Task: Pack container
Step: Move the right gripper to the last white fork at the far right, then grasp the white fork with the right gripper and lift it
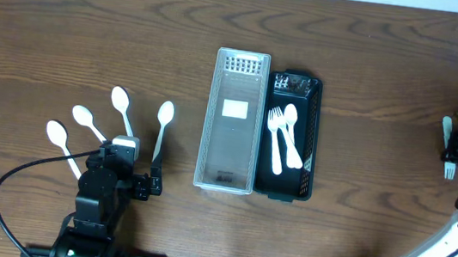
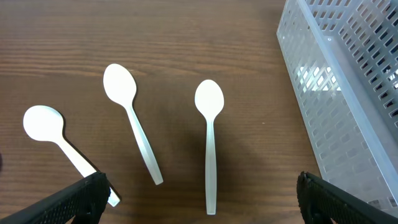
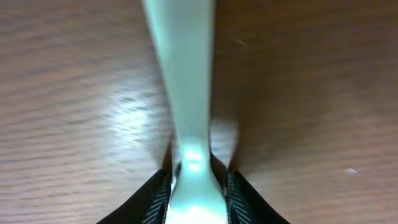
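The right pincer (image 3: pixel 198 186) is part open around the handle of a white fork (image 3: pixel 183 74), a finger on each side, low over the worktop (image 3: pixel 311 93). Well off to its left lies the black tray (image 1: pixel 312 138), already holding a packed fork (image 1: pixel 274 138) and a packed spoon (image 1: pixel 292 136). A clear basket (image 1: pixel 207 117) touches the tray's far side. The left pincer (image 2: pixel 200 198) gapes fully and grips nothing. One white spoon (image 2: pixel 210 143) lies straight ahead of it (handle end between the fingertips), with two other spoons (image 2: pixel 127 118) ahead-left.
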Controlling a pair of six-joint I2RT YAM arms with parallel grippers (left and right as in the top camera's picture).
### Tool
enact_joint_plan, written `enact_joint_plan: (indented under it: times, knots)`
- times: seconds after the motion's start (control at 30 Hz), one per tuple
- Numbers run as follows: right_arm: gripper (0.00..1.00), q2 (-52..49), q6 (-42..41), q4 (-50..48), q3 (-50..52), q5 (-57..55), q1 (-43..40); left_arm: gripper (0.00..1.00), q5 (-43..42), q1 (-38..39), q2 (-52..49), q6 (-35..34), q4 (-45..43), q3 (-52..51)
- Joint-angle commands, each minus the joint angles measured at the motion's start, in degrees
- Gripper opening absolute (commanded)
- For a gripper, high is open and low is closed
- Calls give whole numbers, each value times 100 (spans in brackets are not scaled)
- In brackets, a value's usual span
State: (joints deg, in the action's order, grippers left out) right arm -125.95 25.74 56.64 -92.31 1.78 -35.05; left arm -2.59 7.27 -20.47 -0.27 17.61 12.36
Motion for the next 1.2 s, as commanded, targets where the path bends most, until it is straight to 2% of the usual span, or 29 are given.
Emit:
enact_joint_plan:
  times: [0.0, 0.1, 0.4, 1.17]
  knots:
    - [29, -184, -63, 39, 61, 295, 245, 98, 85, 4, 4, -92, -7, 105]
    - [27, -184, -63, 55, 61, 295, 378, 98, 85, 4, 4, -92, -7, 105]
    - [31, -184, -63, 114, 61, 293, 728, 98, 87, 4, 4, -92, -7, 105]
    - [37, -184, -63, 323, 293, 273, 651, 98, 85, 4, 4, -92, -7, 105]
